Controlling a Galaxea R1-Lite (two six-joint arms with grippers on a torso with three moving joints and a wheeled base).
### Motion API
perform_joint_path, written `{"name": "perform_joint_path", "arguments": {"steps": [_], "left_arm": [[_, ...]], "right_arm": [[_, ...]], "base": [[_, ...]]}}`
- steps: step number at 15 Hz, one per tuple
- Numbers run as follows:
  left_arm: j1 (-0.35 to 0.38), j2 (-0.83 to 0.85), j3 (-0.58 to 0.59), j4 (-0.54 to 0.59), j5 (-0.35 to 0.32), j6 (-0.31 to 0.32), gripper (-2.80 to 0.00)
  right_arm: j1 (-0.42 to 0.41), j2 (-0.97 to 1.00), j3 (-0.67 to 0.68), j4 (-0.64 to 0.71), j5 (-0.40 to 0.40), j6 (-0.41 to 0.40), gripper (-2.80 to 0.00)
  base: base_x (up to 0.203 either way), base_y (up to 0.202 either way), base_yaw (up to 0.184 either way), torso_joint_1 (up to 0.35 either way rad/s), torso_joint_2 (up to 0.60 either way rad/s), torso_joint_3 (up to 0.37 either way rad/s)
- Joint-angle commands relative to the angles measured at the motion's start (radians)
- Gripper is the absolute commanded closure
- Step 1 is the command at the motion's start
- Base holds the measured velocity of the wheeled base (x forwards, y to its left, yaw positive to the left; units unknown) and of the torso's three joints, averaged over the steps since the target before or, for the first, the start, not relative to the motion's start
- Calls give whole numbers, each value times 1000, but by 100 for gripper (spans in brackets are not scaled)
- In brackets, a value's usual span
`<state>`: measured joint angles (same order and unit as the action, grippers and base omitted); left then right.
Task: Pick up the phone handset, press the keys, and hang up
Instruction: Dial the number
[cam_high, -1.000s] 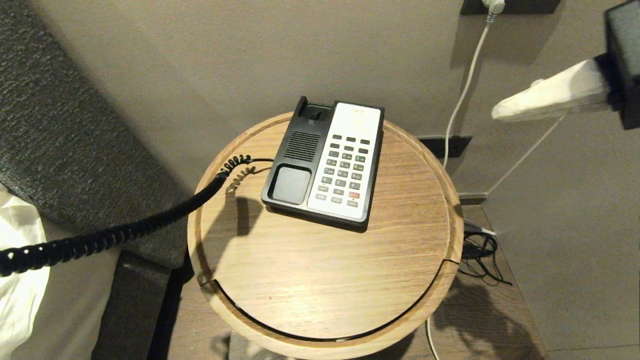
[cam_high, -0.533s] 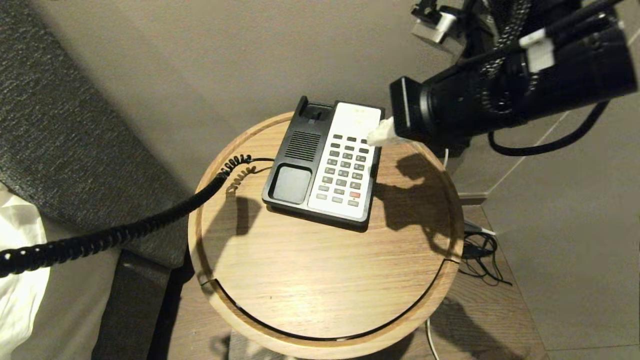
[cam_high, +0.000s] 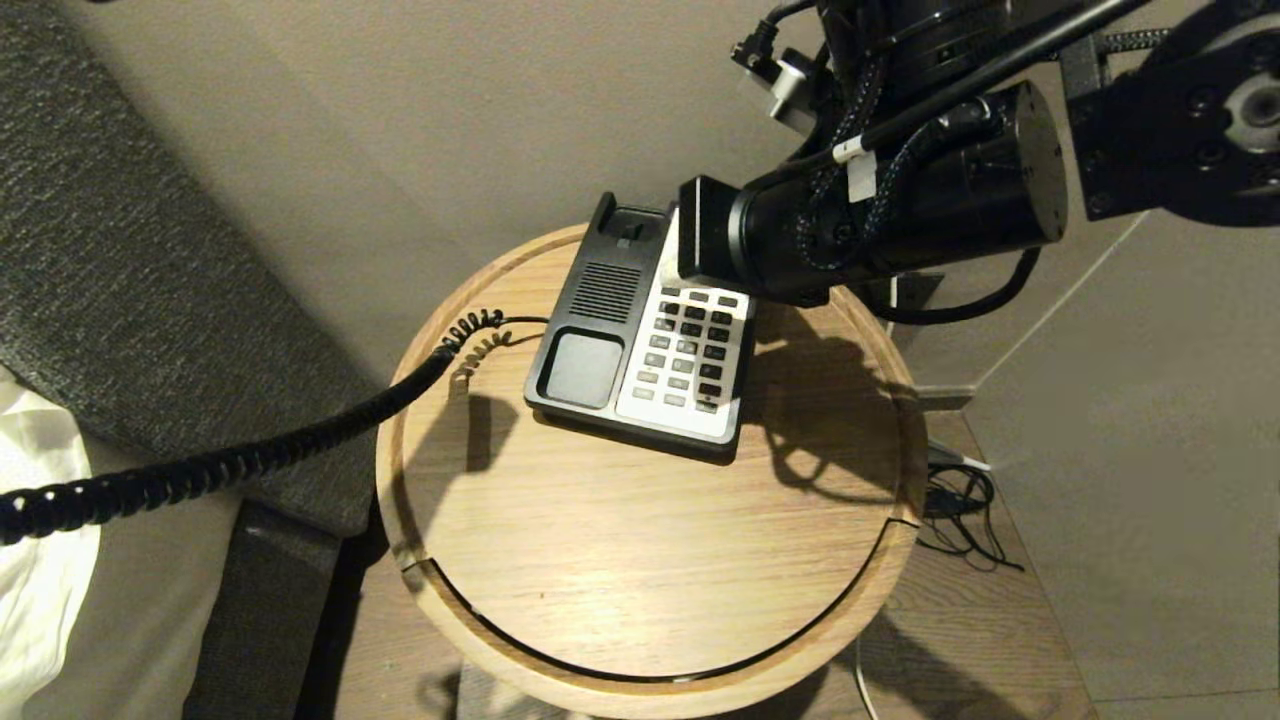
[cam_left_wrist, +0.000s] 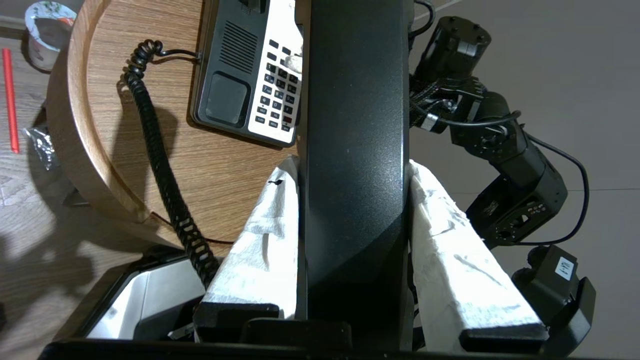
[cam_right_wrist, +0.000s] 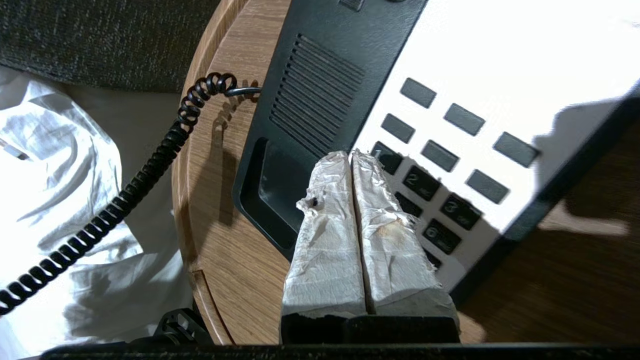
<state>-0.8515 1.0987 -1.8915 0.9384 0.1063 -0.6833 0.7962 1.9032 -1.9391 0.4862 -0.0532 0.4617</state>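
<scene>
Right wrist view is showing the right gripper (cam_right_wrist: 351, 156) with its two white-wrapped fingers (cam_right_wrist: 327, 235) pressed flat together, nothing between them, tips hanging over the left column of the keys (cam_right_wrist: 440, 155) at the edge of the white faceplate. Head view is showing the same arm reaching in from about two o'clock and covering the upper part of the phone base (cam_high: 585, 370), which is lying near the twelve o'clock side of the round wooden table (cam_high: 640, 560); the rows of keys are showing below the wrist, and the empty cradle is lying beside them at nine o'clock. Left wrist view is showing the left gripper (cam_left_wrist: 352, 167) clamping the phone handset (cam_left_wrist: 355, 150) between its wrapped fingers (cam_left_wrist: 260, 240), the receiver standing lengthwise between them and off the base. A black coiled cord (cam_high: 230, 465) is running from the base's nine o'clock side, over the table rim toward eight o'clock, across a dark headboard (cam_high: 110, 260) and white bedding (cam_high: 35, 560).
</scene>
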Motion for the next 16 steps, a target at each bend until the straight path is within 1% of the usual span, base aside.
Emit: {"name": "perform_joint_path", "arguments": {"steps": [1,4,16], "left_arm": [[0,0,2,5,1,-4,0],[0,-2,8,7,1,-4,0],[0,-13,25,5,1,-2,0]], "right_arm": [[-2,8,0,2,0,3,0],[-2,27,0,2,-27,11,0],[-26,63,0,-21,-33,10,0]], "base": [[0,0,0,0,0,0],[0,0,0,0,0,0],[0,0,0,0,0,0]]}}
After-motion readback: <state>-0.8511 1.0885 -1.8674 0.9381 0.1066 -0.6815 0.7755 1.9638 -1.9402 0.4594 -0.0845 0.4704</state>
